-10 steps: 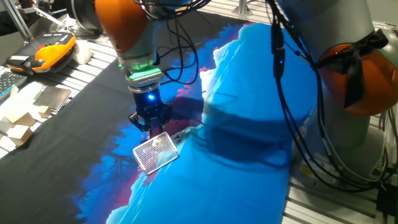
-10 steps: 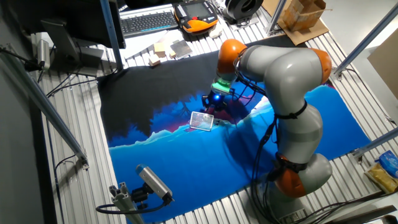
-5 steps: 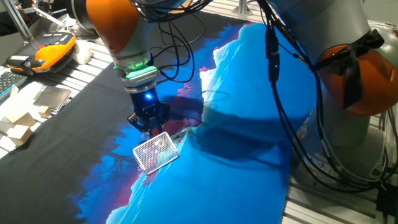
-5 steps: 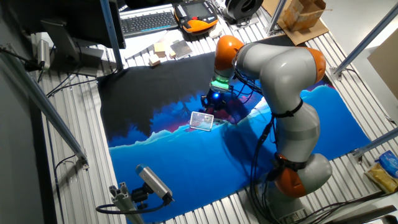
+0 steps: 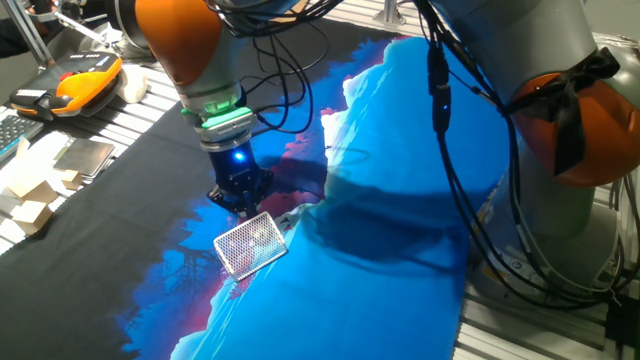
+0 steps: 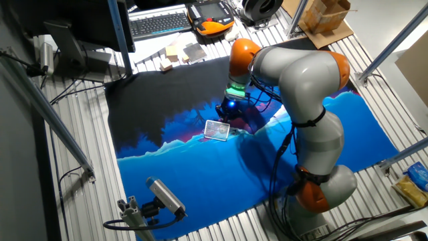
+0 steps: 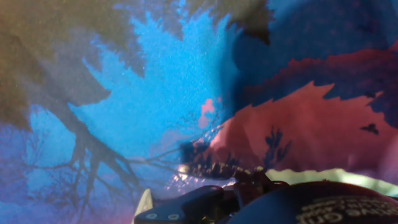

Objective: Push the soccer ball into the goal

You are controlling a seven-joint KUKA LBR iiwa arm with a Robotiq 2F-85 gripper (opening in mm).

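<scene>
The goal [image 5: 250,243] is a small white mesh box lying on the blue patterned cloth; it also shows in the other fixed view [image 6: 217,130]. My gripper [image 5: 239,207] stands just behind the goal's far side, low over the cloth, with its dark fingers drawn together to a point. It shows in the other fixed view [image 6: 229,115] under the lit blue ring. The soccer ball shows in no view; it may be hidden by the gripper or the goal. The hand view shows only cloth and my dark gripper [image 7: 144,203] at the bottom.
The cloth [image 5: 400,200] covers the table, black at the far side and blue in front. An orange pendant [image 5: 85,80], a keyboard [image 6: 159,23] and small cardboard pieces [image 5: 30,190] lie beyond its far edge. The arm's body [image 6: 314,100] and cables hang over the right side.
The arm has shifted slightly to the left over the last second. The gripper stays at the goal's far side. The goal has not visibly moved.
</scene>
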